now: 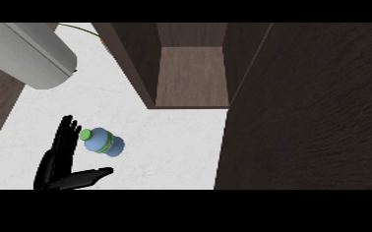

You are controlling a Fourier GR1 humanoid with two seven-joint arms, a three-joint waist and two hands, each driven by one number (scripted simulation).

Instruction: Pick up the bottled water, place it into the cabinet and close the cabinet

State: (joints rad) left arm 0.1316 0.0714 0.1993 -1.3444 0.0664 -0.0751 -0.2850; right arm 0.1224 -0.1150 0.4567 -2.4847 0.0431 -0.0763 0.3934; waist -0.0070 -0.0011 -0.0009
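Beside the left hand (58, 159) fingers (67, 132), bottled water (103, 143) stands

Blue water btl (104, 143), green cap, standing on white counter (174, 142); cabinet (190, 73) open.

A white counter (167, 142) with a smooth, faintly veined, marble-like finish, matt rather than shiny. On it stands a bottled water (105, 143) of translucent blue plastic with a green cap and a green band, slightly glossy. Beside it a left hand (59, 159) in plain matt black, smooth like moulded plastic. Above, a cabinet (190, 73) of dark brown wood with visible grain, its inner shelf a lighter, streaked wood tone. Its open cabinet door (298, 113) shows the same dark, matt wood grain. At the upper left, a smooth pale grey cylinder (36, 54) with a soft satin sheen
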